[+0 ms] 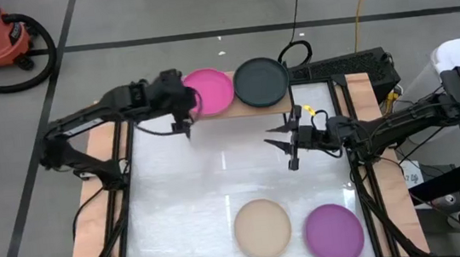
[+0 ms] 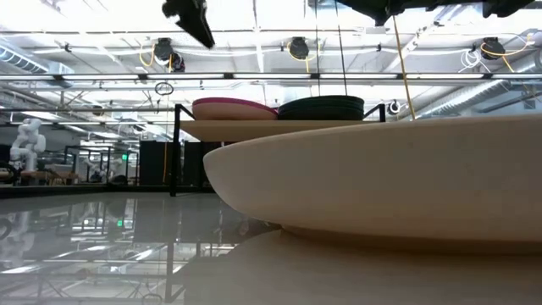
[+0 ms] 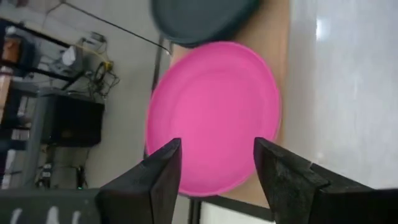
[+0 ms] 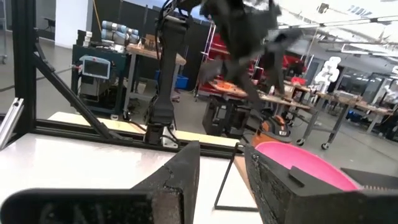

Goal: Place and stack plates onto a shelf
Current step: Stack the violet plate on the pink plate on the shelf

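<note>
Magenta plate [image 1: 210, 90] is set on shelf [image 1: 312, 94]; left gripper [image 1: 187, 126] is spread, empty. Beige plate [image 1: 263, 228] should be fetched next. Right gripper [image 1: 287, 144] is spread.

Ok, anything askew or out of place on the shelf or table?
Only slightly: the round magenta plate overhangs the light-wood shelf at its far edge, as does the charcoal plate. Nothing is spilled or damaged.

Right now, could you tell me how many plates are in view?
4: magenta plate and charcoal plate on the shelf; beige plate and purple plate on the table. Stacked ones may hide beneath.
</note>
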